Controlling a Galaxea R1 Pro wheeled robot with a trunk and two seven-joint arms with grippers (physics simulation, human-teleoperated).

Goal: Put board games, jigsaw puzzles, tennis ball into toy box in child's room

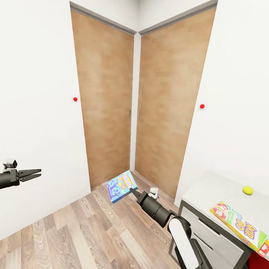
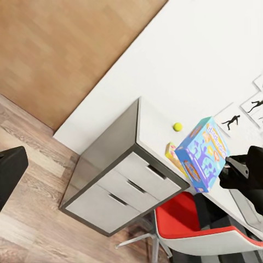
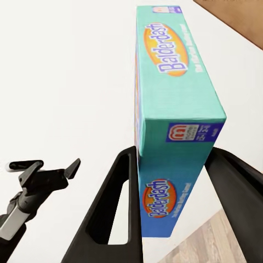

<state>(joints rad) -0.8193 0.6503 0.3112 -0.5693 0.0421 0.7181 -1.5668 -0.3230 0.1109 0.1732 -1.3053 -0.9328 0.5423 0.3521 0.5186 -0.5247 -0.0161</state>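
The right gripper (image 1: pixel 133 190) clamps the blue game (image 1: pixel 121 186) in mid-air over the floor, the left gripper (image 1: pixel 35 173) hangs spread and empty, and the ball (image 1: pixel 247 190) and another game (image 1: pixel 240 225) wait on the table (image 1: pixel 210 188), so most seems left.

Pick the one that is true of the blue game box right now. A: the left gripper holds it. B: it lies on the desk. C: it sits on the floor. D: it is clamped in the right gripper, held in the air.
D: the right gripper has its fingers closed on the blue game box, which hangs above the wood floor.
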